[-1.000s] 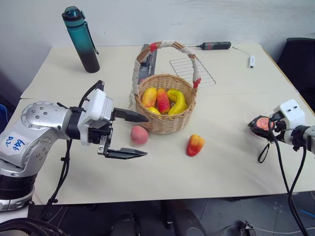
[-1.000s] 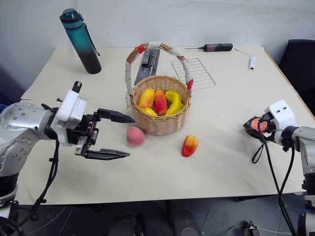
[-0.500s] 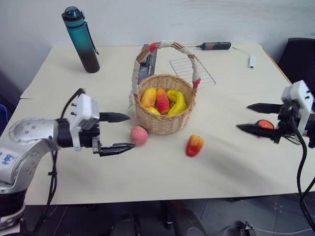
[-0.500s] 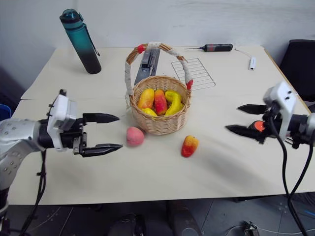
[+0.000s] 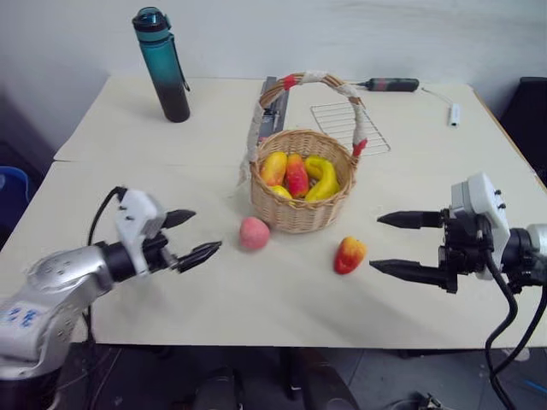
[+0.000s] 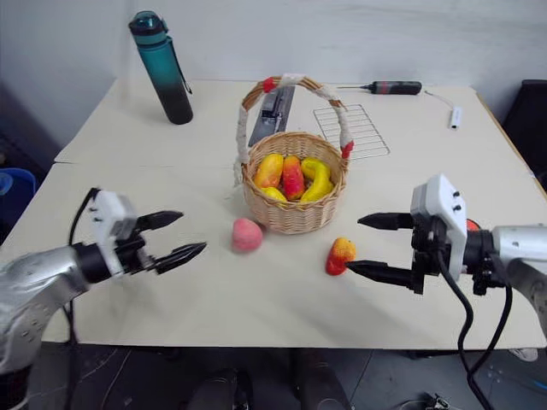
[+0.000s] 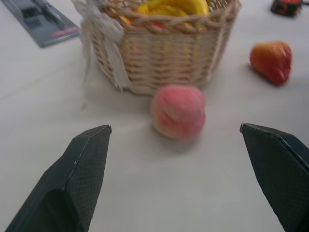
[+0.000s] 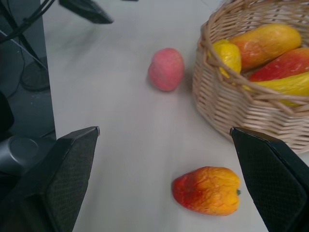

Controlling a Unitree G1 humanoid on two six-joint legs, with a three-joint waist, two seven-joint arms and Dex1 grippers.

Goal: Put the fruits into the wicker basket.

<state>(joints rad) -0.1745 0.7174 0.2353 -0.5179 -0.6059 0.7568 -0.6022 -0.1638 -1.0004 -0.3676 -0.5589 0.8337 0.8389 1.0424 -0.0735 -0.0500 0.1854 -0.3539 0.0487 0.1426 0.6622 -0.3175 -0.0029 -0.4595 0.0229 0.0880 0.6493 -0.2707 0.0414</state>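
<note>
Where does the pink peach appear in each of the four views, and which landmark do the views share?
Left eye view: pink peach on the table, before the wicker basket, left of centre.
Right eye view: peach, same spot.
Left wrist view: peach centred, before the basket.
Right wrist view: peach upper middle, beside the basket.
Shared landmark: the wicker basket.

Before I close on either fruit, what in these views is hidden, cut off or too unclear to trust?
- Wicker basket: its floor and the lower fruit are hidden beneath the fruit piled on top, in the head views.
- Orange-and-black object: cut off by the frame edge in the left wrist view; behind the right gripper in the head views.
- Peach: blurred in the left wrist view.
- Small white item: too small to identify.
</note>
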